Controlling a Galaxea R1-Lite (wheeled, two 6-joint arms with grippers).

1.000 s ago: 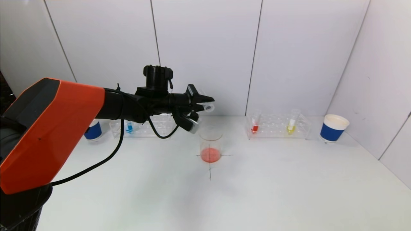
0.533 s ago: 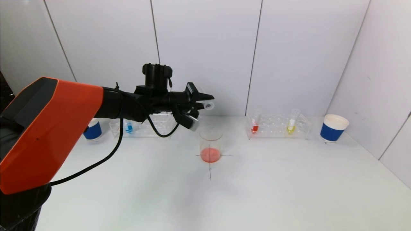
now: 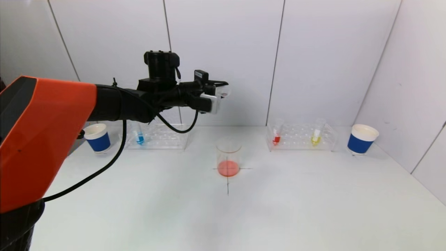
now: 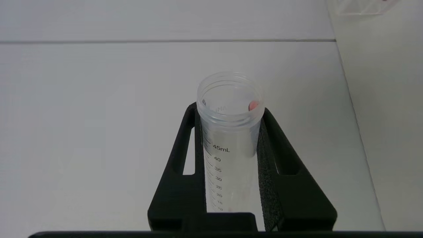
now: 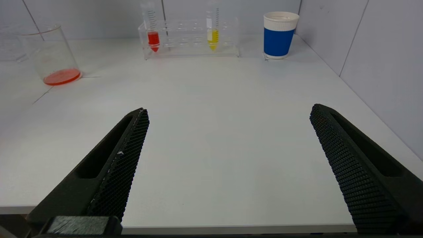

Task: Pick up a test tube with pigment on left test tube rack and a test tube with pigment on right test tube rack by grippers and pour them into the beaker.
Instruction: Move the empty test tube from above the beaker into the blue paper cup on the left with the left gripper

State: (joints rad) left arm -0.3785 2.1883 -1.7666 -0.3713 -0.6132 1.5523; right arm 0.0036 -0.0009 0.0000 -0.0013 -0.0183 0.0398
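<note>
My left gripper point(image 3: 216, 91) is high above and a little left of the beaker point(image 3: 228, 157), shut on a clear graduated test tube point(image 4: 228, 138). The tube lies about level and looks empty, with a red drop point(image 4: 253, 105) left at its rim. The beaker holds a shallow red pool. The left rack point(image 3: 163, 138) carries a blue-filled tube point(image 3: 139, 137). The right rack point(image 3: 301, 138) carries a red tube point(image 3: 276, 136) and a yellow tube point(image 3: 316, 136). My right gripper point(image 5: 229, 110) is open and well above the table's near edge, out of the head view.
One blue paper cup point(image 3: 98, 138) stands left of the left rack, and another point(image 3: 362, 139) stands right of the right rack. A black cross is drawn under the beaker. White walls close the table point(image 3: 278, 202) at the back and right.
My left gripper has risen and rolled back from its downward tilt over the beaker. The held tube now lies level and higher. The right arm has not moved.
</note>
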